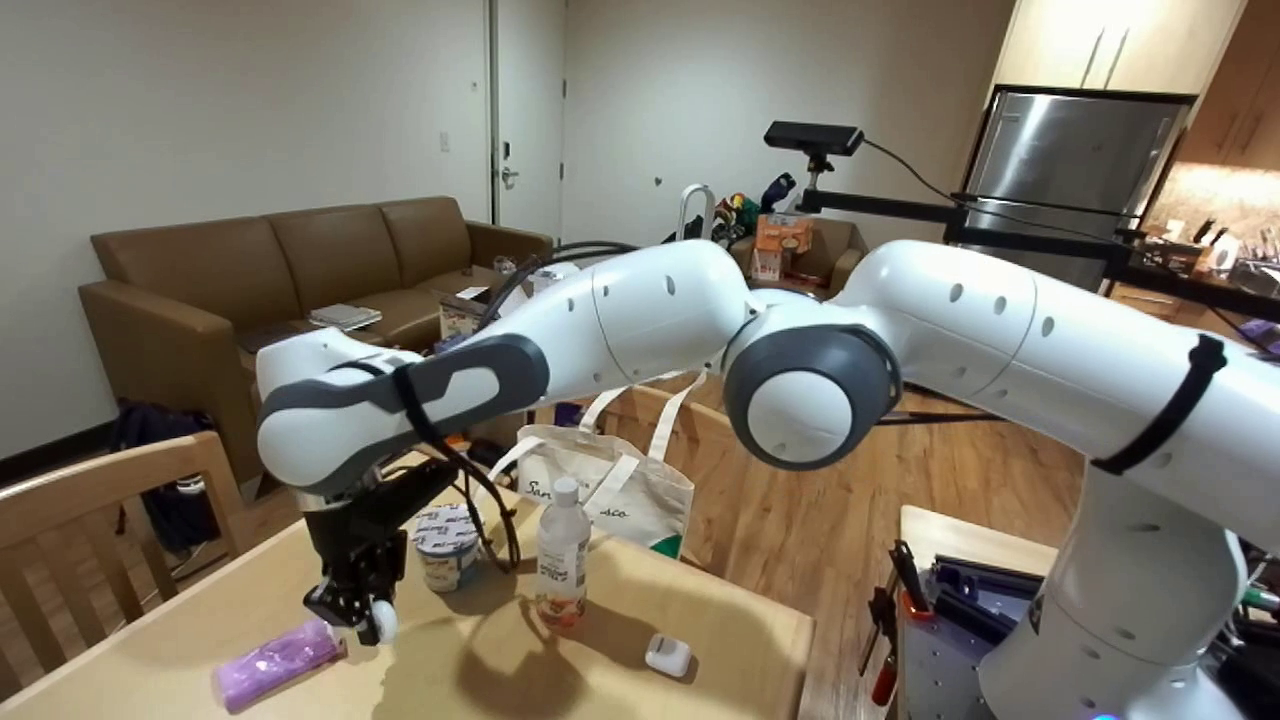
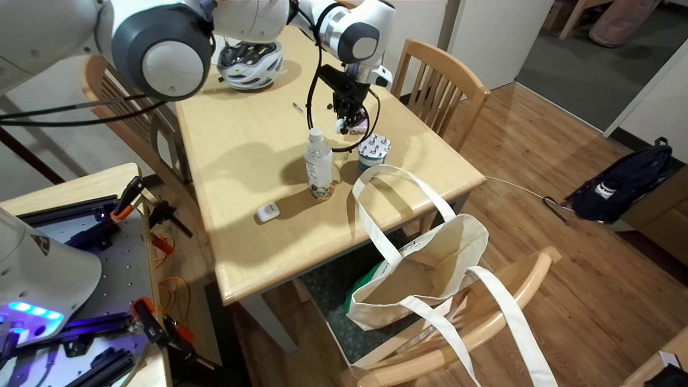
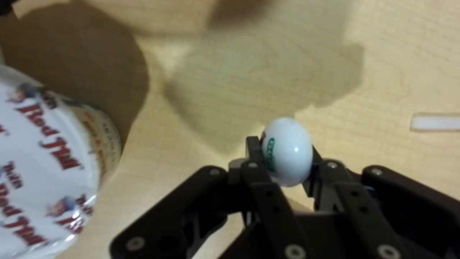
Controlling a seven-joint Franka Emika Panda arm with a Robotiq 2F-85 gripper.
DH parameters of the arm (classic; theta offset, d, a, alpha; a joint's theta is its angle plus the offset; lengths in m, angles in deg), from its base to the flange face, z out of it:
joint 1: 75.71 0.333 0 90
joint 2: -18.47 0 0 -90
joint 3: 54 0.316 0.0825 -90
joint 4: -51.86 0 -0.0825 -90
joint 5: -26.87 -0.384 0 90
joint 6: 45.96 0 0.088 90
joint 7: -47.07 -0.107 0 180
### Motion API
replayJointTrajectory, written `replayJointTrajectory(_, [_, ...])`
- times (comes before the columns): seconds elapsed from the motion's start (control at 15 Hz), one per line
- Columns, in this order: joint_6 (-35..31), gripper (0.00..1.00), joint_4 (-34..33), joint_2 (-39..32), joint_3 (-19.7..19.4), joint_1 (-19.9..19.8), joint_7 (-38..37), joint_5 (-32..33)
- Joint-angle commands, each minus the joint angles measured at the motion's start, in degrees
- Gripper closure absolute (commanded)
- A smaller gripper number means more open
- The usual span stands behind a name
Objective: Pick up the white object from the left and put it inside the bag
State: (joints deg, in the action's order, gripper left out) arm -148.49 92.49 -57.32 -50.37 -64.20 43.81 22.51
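Note:
The white object is a small, shiny, egg-like item with green print in the wrist view (image 3: 290, 151). It also shows in both exterior views (image 1: 384, 620) (image 2: 339, 126). My gripper (image 3: 284, 160) is shut on it, one finger on each side, and holds it above the table; the gripper also shows in both exterior views (image 1: 360, 618) (image 2: 346, 122). The bag is a cream tote with loop handles, upright on a chair beside the table (image 1: 650, 505). Its open mouth faces up in an exterior view (image 2: 376, 313). The bag is out of the wrist view.
A clear bottle (image 1: 563, 560) (image 2: 319, 166) and a white-and-blue cup (image 1: 447, 555) (image 2: 373, 153) (image 3: 46, 154) stand between gripper and bag. A purple packet (image 1: 280, 664) lies beside the gripper. A flat white block (image 1: 668, 655) and a helmet (image 2: 251, 64) are on the table.

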Motion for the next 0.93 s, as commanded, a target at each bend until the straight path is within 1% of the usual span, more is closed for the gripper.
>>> replayJointTrajectory(0.0, [-0.45, 0.93, 5.10, 6.40, 2.29, -5.56, 0.31, -4.59])
replayJointTrajectory(0.2, [-0.90, 0.93, 7.84, 10.79, 2.07, -9.54, -0.85, -7.31])
replayJointTrajectory(0.4, [-3.79, 0.93, 11.59, 16.15, 2.13, -14.01, 0.61, -10.27])
replayJointTrajectory(0.53, [-5.28, 0.93, 12.60, 19.10, 1.50, -16.83, 1.36, -10.82])
replayJointTrajectory(0.6, [-5.38, 0.93, 11.93, 19.88, 0.96, -18.23, 1.47, -10.52])
replayJointTrajectory(0.73, [-3.80, 0.93, 7.43, 18.96, -0.90, -20.18, -1.41, -9.31])
replayJointTrajectory(0.8, [-3.16, 0.93, 4.30, 17.56, -2.17, -20.77, -3.65, -8.76])
replayJointTrajectory(0.87, [-2.18, 0.93, 1.66, 16.28, -2.90, -21.42, -4.31, -8.44])
